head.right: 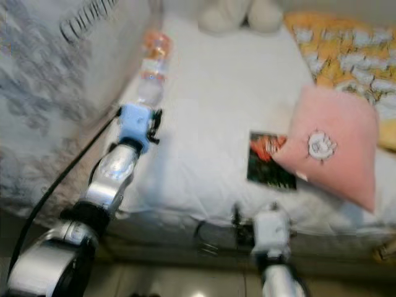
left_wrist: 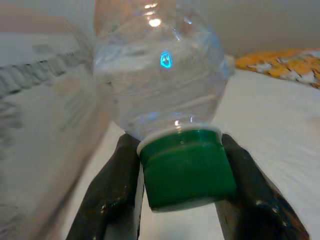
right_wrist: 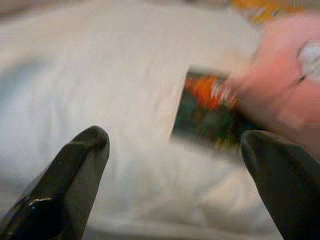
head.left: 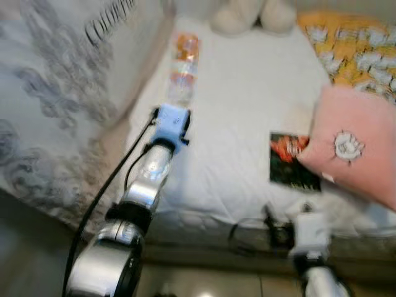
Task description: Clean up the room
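Plastic bottle [left_wrist: 160, 85] is held above white bed [head.left: 247, 111] near wall side; green cap [left_wrist: 185, 167] sits btwn left pincer [left_wrist: 182, 200] fingers, apparently gripped. Right pincer [right_wrist: 175, 190] open, empty. Judged early: booklet [head.left: 291, 162], pink pillow [head.left: 356, 145] not yet tidied.

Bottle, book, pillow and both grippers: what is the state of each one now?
Bottle: held above the bed, green cap on.
Left gripper: shut on the bottle's cap.
Right gripper: open, holding nothing.
Book: closed, flat, partly under the pillow.
Pillow: resting on the book's edge.
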`<state>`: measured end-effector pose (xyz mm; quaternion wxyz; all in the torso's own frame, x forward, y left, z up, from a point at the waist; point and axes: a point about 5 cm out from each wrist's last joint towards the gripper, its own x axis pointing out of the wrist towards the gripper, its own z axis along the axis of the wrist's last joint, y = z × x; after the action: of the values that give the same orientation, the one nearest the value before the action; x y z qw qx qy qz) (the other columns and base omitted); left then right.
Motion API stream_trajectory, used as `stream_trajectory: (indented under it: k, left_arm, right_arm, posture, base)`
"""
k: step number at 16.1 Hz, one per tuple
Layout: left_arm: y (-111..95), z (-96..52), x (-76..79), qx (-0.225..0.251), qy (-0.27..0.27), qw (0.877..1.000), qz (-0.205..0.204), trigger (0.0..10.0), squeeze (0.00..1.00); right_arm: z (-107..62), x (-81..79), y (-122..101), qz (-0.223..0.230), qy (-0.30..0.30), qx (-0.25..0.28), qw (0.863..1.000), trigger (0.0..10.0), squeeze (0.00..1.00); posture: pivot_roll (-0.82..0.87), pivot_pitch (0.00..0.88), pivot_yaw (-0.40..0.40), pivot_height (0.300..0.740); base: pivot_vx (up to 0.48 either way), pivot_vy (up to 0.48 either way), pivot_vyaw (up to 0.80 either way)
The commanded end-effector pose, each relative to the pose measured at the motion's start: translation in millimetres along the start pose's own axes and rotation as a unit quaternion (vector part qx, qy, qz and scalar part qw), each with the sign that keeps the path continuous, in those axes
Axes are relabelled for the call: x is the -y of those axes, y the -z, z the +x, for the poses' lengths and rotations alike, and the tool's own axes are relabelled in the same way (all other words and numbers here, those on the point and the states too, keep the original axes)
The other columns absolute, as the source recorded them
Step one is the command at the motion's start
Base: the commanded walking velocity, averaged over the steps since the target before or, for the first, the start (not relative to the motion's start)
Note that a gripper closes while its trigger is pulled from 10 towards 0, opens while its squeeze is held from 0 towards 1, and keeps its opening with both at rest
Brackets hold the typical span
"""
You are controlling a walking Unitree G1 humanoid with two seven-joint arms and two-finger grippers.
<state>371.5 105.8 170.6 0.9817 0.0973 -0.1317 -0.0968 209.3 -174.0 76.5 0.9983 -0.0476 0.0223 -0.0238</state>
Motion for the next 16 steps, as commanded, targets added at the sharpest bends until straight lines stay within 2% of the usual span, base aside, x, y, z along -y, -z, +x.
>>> stream_trajectory:
  k: [1,3,4,6,7,10,12,15,16]
  left_arm:
    - [5,-17.6,-6.2,0.003,-0.008,1.0,-0.03,0.0,0.0]
    - [20,-31.5,1.3,-0.023,0.008,0.998,-0.064,0.0,0.0]
    - [28,-39.2,7.1,-0.029,0.019,0.997,-0.075,10.0,0.0]
    - [42,-50.8,3.3,-0.05,0.013,0.996,-0.071,10.0,0.0]
    - [43,-55.2,3.3,-0.062,0.021,0.994,-0.086,10.0,0.0]
    - [45,-55.2,7.4,-0.068,0.035,0.991,-0.108,10.0,0.0]
    - [47,-56.1,9.6,-0.074,0.039,0.99,-0.112,10.0,0.0]
    - [49,-55.4,10.8,-0.089,0.034,0.988,-0.118,10.0,0.0]
    - [52,-55.9,12.8,-0.097,0.038,0.988,-0.117,10.0,0.0]
  right_arm:
    - [4.3,21.8,-11,0.013,0.044,0.027,0.999,10.0,0.0]
    - [11.0,32.0,-15,0.015,0.056,0.044,0.997,10.0,0.0]
    - [15.0,36.8,-13,0.017,0.059,0.052,0.997,10.0,0.0]
    - [20.9,39.2,-9,0.025,0.058,0.053,0.997,10.0,0.0]
    - [24.8,39.4,-7,0.017,0.056,0.046,0.997,10.0,0.0]
    - [37.0,32.7,1,0.018,0.048,0.026,0.998,10.0,0.0]
    - [43.0,27.7,3,0.004,0.045,0.027,0.999,10.0,0.0]
    - [44.1,24.3,7,0.005,0.038,0.016,0.999,10.0,0.0]
    - [41.6,23.7,12,0.008,0.04,0.005,0.999,10.0,0.0]
  posture:
    - [0.01,0.0,0.027,0.74]
    - [0.04,0.0,0.014,0.74]
    - [0.06,0.0,-0.001,0.74]
    - [0.06,0.0,-0.012,0.74]
    - [0.07,0.0,-0.019,0.74]
    - [0.06,0.0,-0.006,0.74]
    - [0.06,0.0,-0.001,0.74]
    - [0.06,0.0,-0.003,0.74]
    - [0.05,0.0,-0.001,0.74]
  base:
    - [0.0,0.0,0.0]
    - [0.0,0.0,0.0]
    - [0.0,0.0,0.0]
    - [0.0,0.0,0.0]
    - [0.0,-0.48,0.0]
    - [0.0,-0.475,0.0]
    - [0.0,-0.472,0.0]
    - [0.0,-0.472,0.0]
    - [0.0,-0.472,-0.7]
